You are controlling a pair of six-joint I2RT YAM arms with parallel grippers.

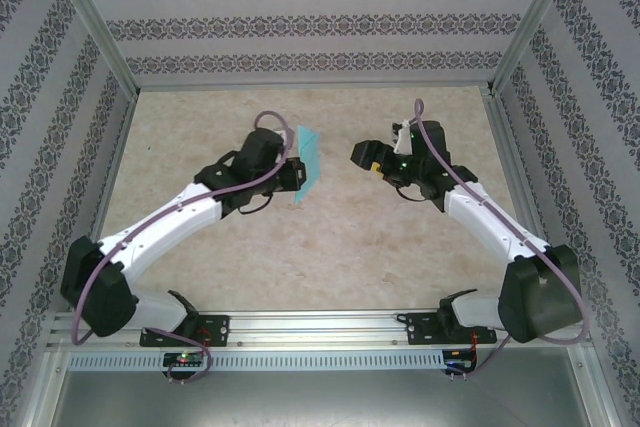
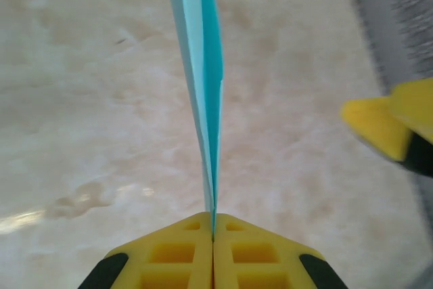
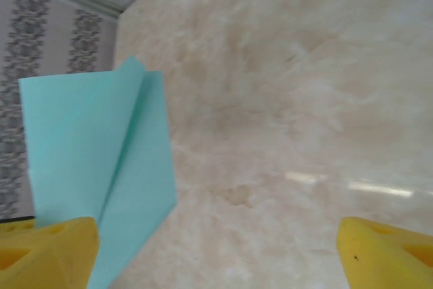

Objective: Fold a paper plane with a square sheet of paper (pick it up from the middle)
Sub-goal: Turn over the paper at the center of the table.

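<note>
Left claw (image 2: 213,236) is clamping tight on paper plane (image 2: 203,86), held edge-up over worktop (image 2: 81,99) | right claw (image 3: 216,252) is gaping wide, gripping nothing

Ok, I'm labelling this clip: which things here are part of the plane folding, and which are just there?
Job: folded turquoise paper; left gripper, shut on it; right gripper, open, beside it.
Just there: table; patterned walls; mounting rail.
</note>
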